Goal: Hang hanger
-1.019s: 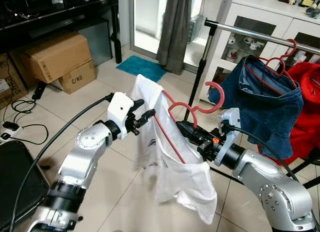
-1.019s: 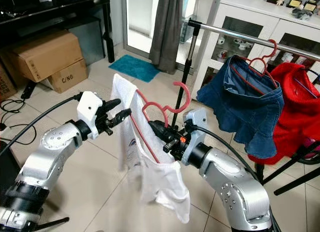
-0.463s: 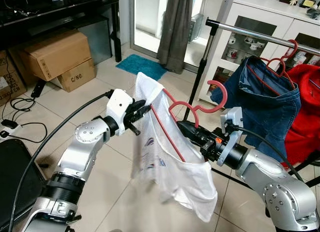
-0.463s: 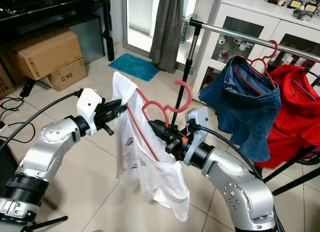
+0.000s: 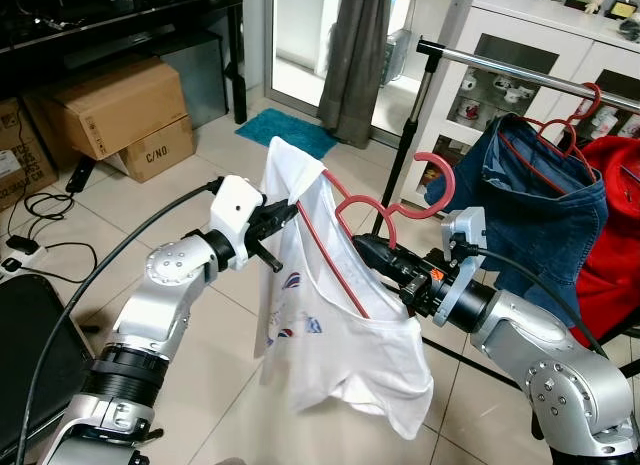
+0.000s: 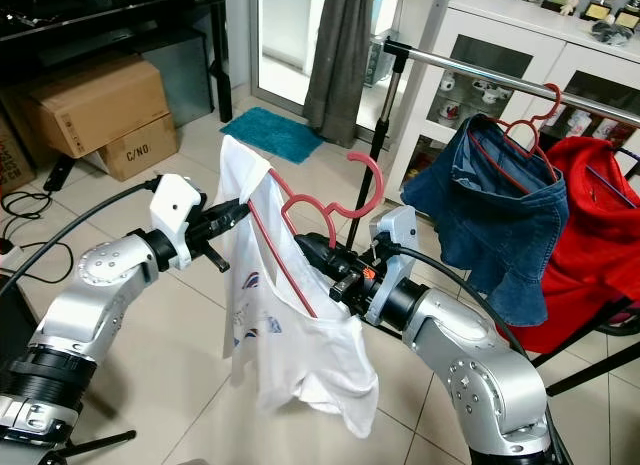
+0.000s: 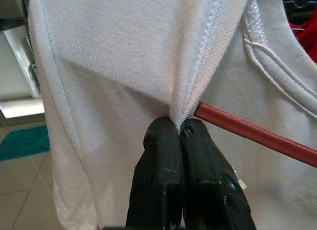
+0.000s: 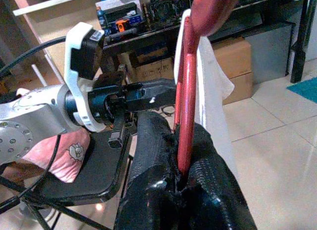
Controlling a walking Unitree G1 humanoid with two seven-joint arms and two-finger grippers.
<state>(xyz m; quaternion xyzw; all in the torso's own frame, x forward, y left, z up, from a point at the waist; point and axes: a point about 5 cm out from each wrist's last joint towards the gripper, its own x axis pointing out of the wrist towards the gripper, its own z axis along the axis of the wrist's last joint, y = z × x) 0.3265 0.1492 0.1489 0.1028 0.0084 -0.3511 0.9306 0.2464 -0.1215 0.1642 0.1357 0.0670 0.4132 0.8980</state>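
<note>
A red plastic hanger (image 5: 400, 210) carries a white t-shirt (image 5: 335, 335) in mid air before me. My right gripper (image 5: 372, 253) is shut on the hanger's upper part, just below the hook, and the hook (image 5: 440, 180) points up toward the metal clothes rail (image 5: 520, 73). My left gripper (image 5: 283, 213) is shut on the shirt's neck seam (image 7: 190, 99) at the hanger's left end. The hanger's red bar (image 7: 247, 133) runs under the cloth right beside the left fingertips. The hook is below the rail and left of the clothes hung there.
A blue denim garment (image 5: 530, 215) and a red garment (image 5: 615, 225) hang on red hangers on the rail. The rail's black post (image 5: 408, 135) stands behind the shirt. Cardboard boxes (image 5: 110, 120) sit at the left, a grey curtain (image 5: 355, 60) behind, and a black seat (image 5: 30, 355) at lower left.
The left gripper has pulled the shirt's shoulder further over the hanger's end, and the shirt now hangs wider and flatter. The hanger sits a little higher.
</note>
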